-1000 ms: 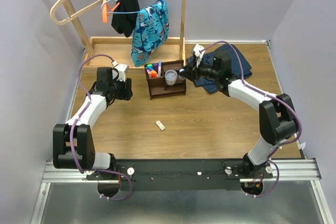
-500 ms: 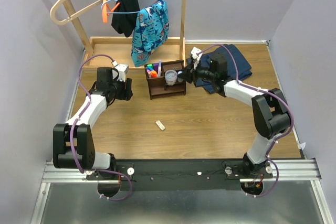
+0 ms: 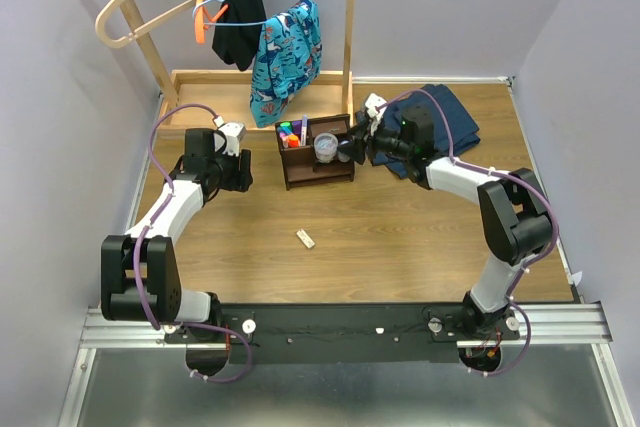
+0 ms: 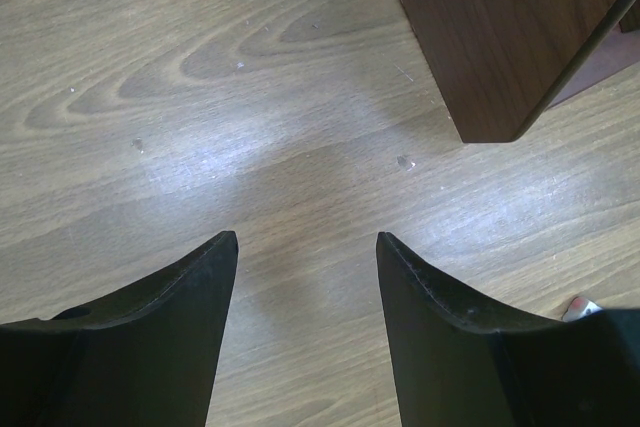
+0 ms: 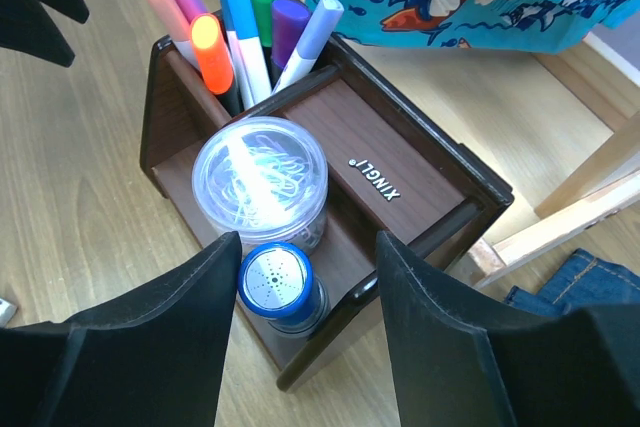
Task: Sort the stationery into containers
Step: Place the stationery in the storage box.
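Right gripper point(image 5: 308, 247): stayed over dark organiser point(image 5: 420, 162) during last second, jaws since spread wide, gripping nothing. Blue-capped bottle point(image 5: 283, 287) stands between fingertips in compartment, clear paper-clip tub point(image 5: 260, 182) just beyond tips. Judge bottle delivered.
Bottle upright, cap up, long axis vertical.
Left gripper point(image 4: 307, 239): jaws part-open, empty, over table point(image 4: 250, 97).
White eraser point(image 3: 305, 238) flat, well apart from both jaws, long axis diagonal; probably your next pick.

Between my right jaws the blue-capped bottle point(image 5: 275, 282) stands upright in the dark wooden organiser point(image 5: 420, 162), with the clear tub point(image 5: 260, 182) just beyond and the markers point(image 5: 240, 27) upright behind. The small white eraser point(image 3: 305, 238) lies well apart.
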Tool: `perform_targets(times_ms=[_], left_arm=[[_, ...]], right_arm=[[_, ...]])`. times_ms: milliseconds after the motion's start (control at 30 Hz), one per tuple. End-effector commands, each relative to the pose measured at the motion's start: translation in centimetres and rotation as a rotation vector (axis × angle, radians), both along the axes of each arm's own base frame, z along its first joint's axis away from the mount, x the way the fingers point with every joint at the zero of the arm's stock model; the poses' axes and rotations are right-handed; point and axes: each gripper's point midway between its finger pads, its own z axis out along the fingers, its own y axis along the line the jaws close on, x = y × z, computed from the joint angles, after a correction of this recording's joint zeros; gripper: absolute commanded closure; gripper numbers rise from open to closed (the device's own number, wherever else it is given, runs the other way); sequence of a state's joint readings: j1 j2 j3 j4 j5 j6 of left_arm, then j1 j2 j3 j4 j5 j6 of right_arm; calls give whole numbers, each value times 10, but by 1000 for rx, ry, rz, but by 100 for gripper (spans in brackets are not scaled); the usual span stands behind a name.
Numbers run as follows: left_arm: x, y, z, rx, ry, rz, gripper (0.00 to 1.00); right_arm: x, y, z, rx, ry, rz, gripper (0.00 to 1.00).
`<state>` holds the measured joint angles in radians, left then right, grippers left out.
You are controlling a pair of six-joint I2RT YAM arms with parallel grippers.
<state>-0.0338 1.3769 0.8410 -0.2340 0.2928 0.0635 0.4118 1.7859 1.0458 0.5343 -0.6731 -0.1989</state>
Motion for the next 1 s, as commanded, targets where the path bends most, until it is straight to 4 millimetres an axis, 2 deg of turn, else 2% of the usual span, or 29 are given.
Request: perform_targets(times_ms=[0,267,533,967], left_arm=[[-1,2,-5,4,7,-2,33],[1,3,-6,5,8,-1,33],[0,2,-9,7,16,-3,33],[5,3,-11,13,17,-2,33]], right_arm=[[9,-1,6,7,-50,-32,36],[8,-2,4,-1,-98,-21,35],[7,-1,-9,-67,-199,31,35],[15,-1,-18,-175,-354,81,35]])
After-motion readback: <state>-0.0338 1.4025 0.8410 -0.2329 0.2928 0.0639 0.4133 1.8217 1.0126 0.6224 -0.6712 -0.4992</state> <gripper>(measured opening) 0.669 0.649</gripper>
